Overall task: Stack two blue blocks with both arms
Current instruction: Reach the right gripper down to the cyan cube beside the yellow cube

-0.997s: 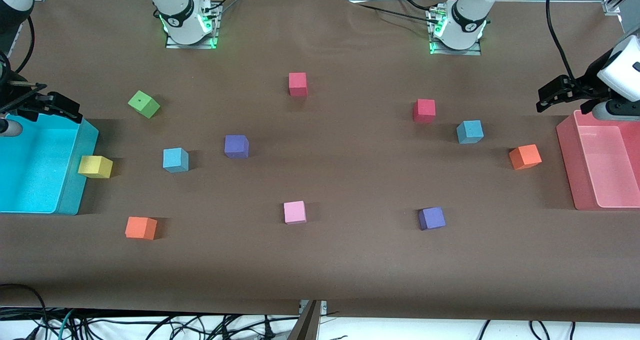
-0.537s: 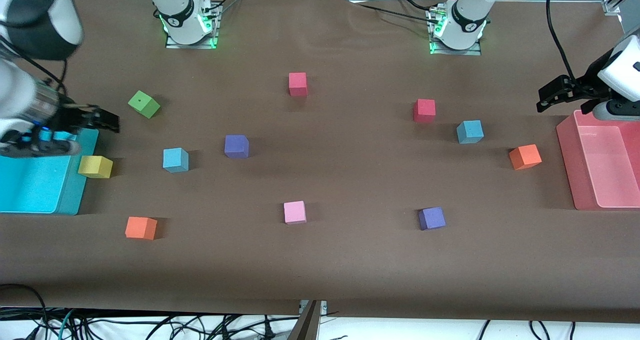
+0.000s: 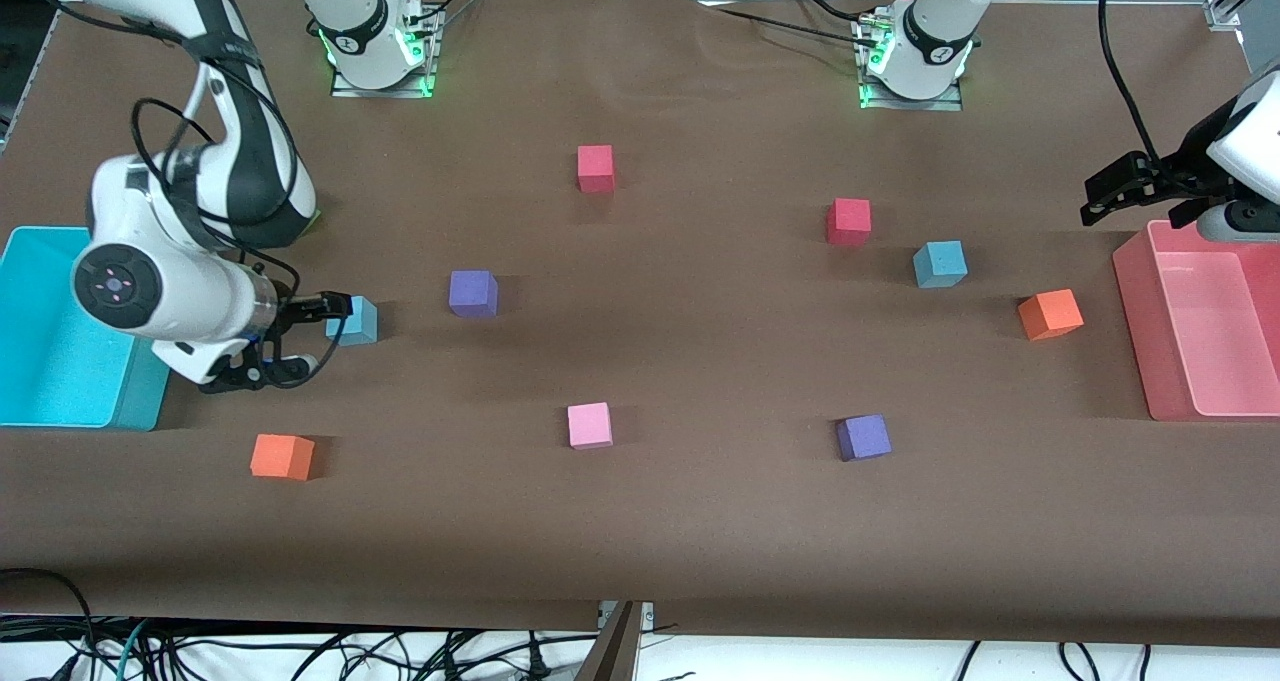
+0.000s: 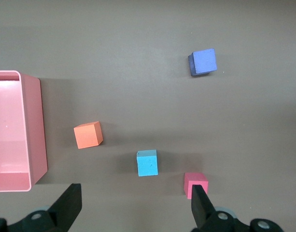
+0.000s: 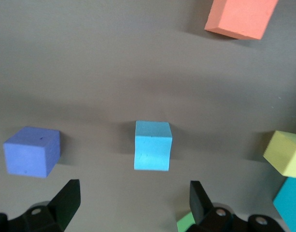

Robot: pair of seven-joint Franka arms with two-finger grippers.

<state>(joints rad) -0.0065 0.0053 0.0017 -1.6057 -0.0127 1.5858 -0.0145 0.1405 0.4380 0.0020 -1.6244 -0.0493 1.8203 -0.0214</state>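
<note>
Fingers of the right gripper (image 3: 318,333) spread wide over one blue block (image 3: 358,320) near the cyan bin (image 3: 60,381), ready to grab. Left gripper (image 3: 1098,193) waits wide by the pink bin (image 3: 1135,301); other blue block (image 3: 940,264) sits nearby.

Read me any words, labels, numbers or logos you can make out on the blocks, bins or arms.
None can be read.
Blocks, such as the blue block: plain faces, no print.
Cyan bin and pink bin: no labels.
Small dark marks on the arm bases: too small to read.
</note>
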